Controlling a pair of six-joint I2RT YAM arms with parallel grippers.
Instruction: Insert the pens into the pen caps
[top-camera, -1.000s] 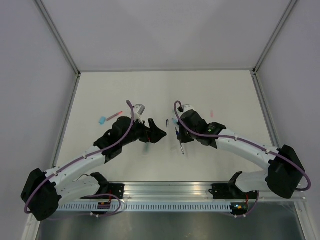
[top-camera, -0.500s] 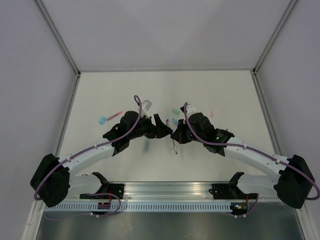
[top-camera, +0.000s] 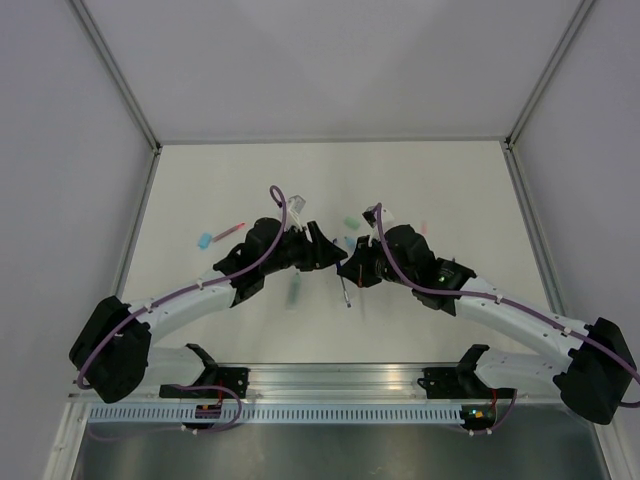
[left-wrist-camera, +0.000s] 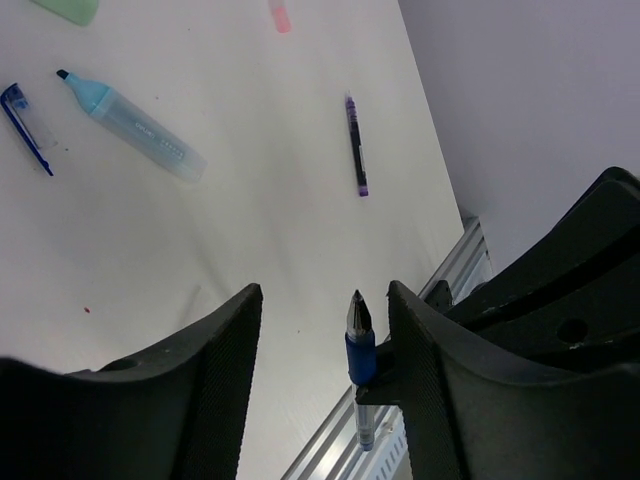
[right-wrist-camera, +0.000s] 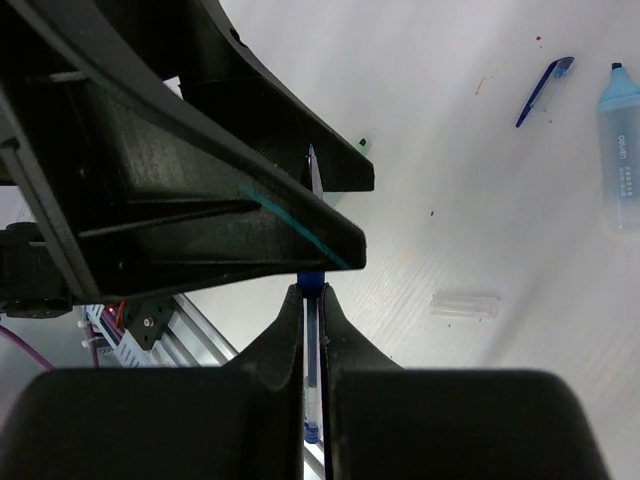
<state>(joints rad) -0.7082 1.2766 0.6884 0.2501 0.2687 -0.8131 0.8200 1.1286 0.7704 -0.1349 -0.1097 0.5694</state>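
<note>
My right gripper (right-wrist-camera: 311, 292) is shut on a pen (right-wrist-camera: 312, 345) with a clear barrel and a blue grip, held off the table. In the left wrist view that pen (left-wrist-camera: 360, 352) stands tip-up between the spread fingers of my left gripper (left-wrist-camera: 322, 290), close to the right finger (left-wrist-camera: 425, 370) and apart from the left one. From above, the two grippers (top-camera: 328, 255) (top-camera: 350, 272) meet at mid-table, the pen's tail (top-camera: 346, 292) sticking out below. On the table lie a blue clipped cap (left-wrist-camera: 25, 125), a light blue highlighter (left-wrist-camera: 135, 115), a purple pen (left-wrist-camera: 355, 145) and a clear cap (right-wrist-camera: 465, 305).
A pink-red pen (top-camera: 230, 231) and a light blue cap (top-camera: 205, 240) lie at the left. A green cap (top-camera: 350, 218) and a pink cap (top-camera: 424, 227) lie behind the grippers. The metal rail (top-camera: 340, 385) runs along the near edge; grey walls close in three sides.
Both arms have swung inward and met at mid-table. My left gripper's jaws have narrowed around the tip of the pen that the right gripper carried over.
</note>
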